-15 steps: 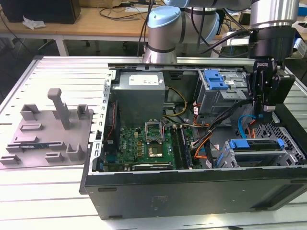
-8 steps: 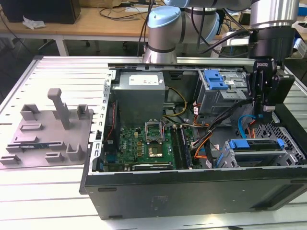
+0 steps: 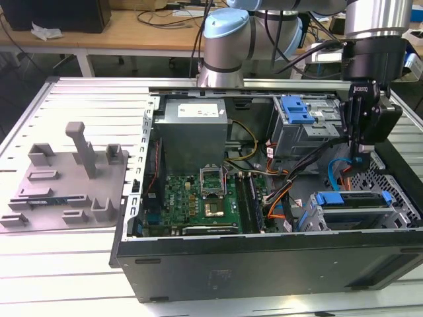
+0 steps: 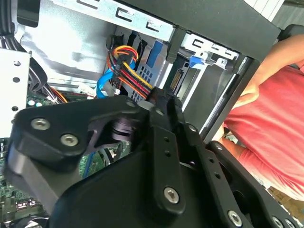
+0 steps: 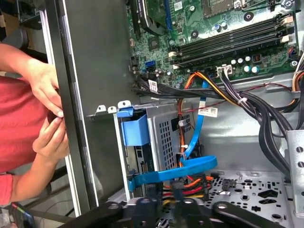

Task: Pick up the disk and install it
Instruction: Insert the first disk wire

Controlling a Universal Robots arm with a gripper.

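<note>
On the exterior view's left, a grey moulded plastic holder tray [image 3: 66,178] with upright posts lies on the pale, slatted metal counter [image 3: 59,264]. Just beside it to the right stands a black open computer case [image 3: 264,267]. Inside the case, a grey metal power supply box [image 3: 195,132] sits at the far side, with a green motherboard [image 3: 198,201] in front of it. Further right is a silver metal bay topped by a small blue ribbed plastic latch [image 3: 297,109]. Behind the case rises the robot arm with its pale blue joint [image 3: 225,33].

On the exterior view's right, the black gripper [image 3: 359,158] hangs inside the case, above the near-right drive cage. The disk [image 3: 330,198], framed by its bright blue plastic carrier, stands on edge in that silver cage, apart from the gripper.

In the second wrist view the gripper [image 4: 164,99] has its tip right at a black connector on a bundle of red, yellow and black wires [image 4: 130,78]. I cannot tell whether the jaws are clenched on it or released.

In the first wrist view a flat blue ribbon cable [image 5: 190,166] curves past the gripper [image 5: 178,202]. A person in a red shirt [image 5: 16,123] has both hands [image 5: 47,95] against the case's outer black wall.
</note>
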